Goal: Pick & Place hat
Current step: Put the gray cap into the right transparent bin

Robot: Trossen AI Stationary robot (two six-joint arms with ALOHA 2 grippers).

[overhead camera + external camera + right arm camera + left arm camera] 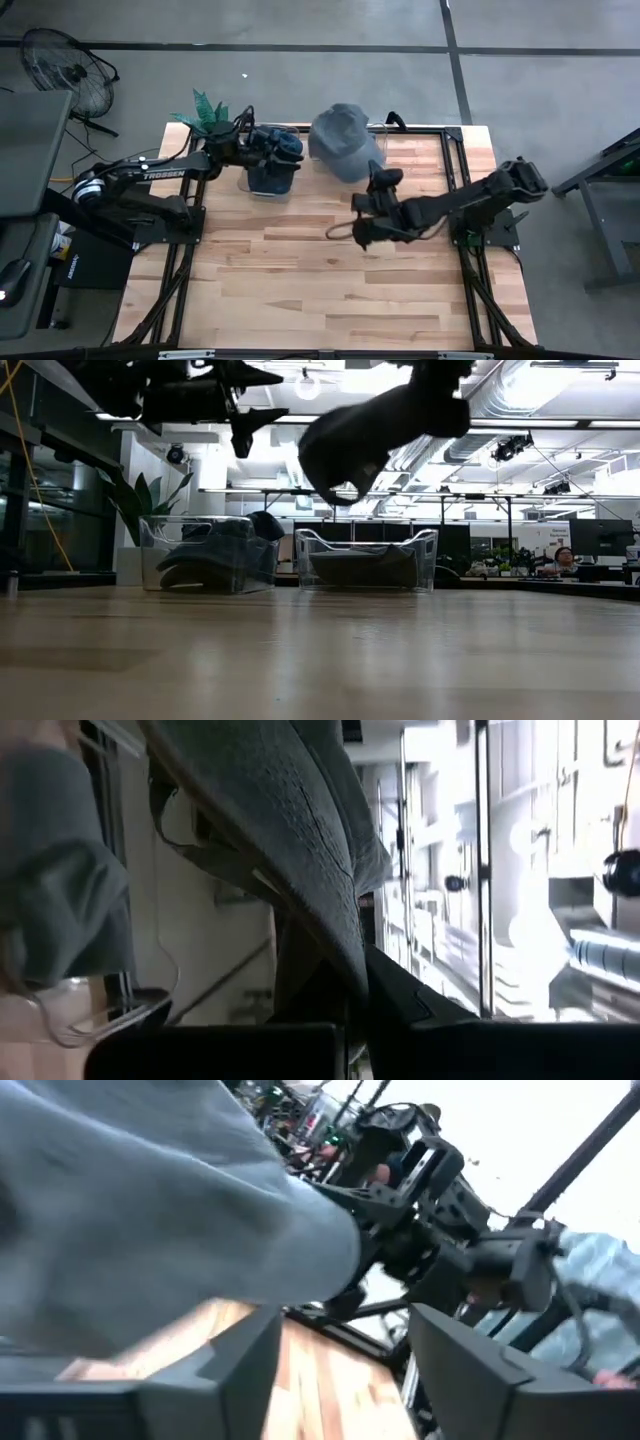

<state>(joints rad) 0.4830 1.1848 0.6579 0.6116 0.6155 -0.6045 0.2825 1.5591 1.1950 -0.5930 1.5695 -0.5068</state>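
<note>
A grey cap [343,140] hangs high above the table's far middle; it looks dark in the low view [345,440]. My right gripper [373,180] is shut on it. My left gripper [298,150] is open just left of the cap, above a clear bin [268,178] of dark hats. Its fingers point toward the cap, whose grey cloth [150,1200] fills much of the left wrist view without lying between the fingers [470,1370]. A second clear bin [365,560] holds a dark hat and sits beneath the cap. My right gripper pinches the cap's rim [345,955] between its two fingers. It comes from the table's right side, pointing toward the far edge. The cap is lifted clear of table and bins, and its crown [335,455] hangs below the fingers.
A potted plant [210,110] stands at the table's far left corner behind the left bin. The near half of the wooden table [320,290] is bare. A fan [65,65] stands on the floor beyond the left side.
</note>
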